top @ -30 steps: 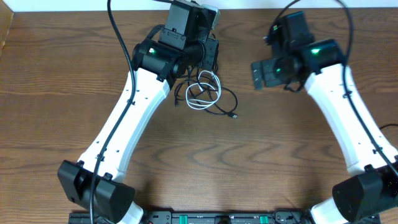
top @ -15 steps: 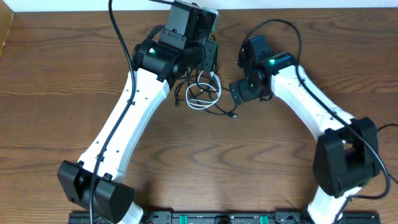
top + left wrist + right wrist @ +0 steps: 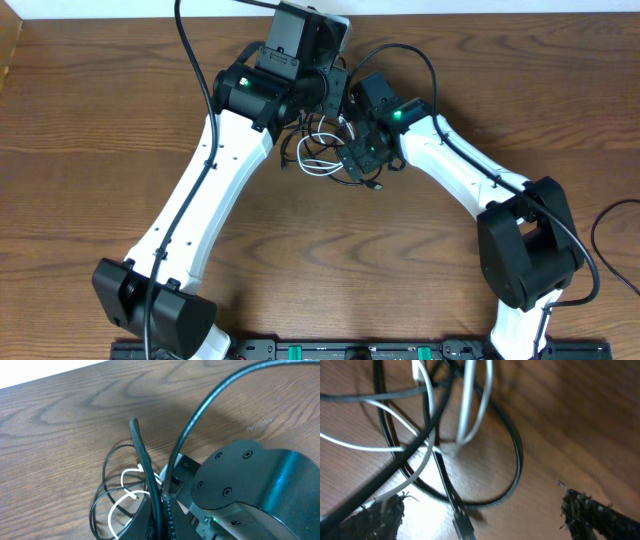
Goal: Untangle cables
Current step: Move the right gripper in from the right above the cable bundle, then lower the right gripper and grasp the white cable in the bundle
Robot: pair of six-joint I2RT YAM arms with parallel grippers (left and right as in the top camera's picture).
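The black cable [image 3: 512, 460] and white cable [image 3: 465, 405] were found tangled on the desk [image 3: 100, 150], toward its far edge. The right fingers [image 3: 590, 512] were spread wide just above them, nothing gripped. The left fingers [image 3: 336, 92] were closed beside the tangle; any hold could not be told.

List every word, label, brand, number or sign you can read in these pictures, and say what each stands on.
None can be read. The white cable, the black cable and the wooden table carry no writing. The green lights on the arms are plain glows, not text.
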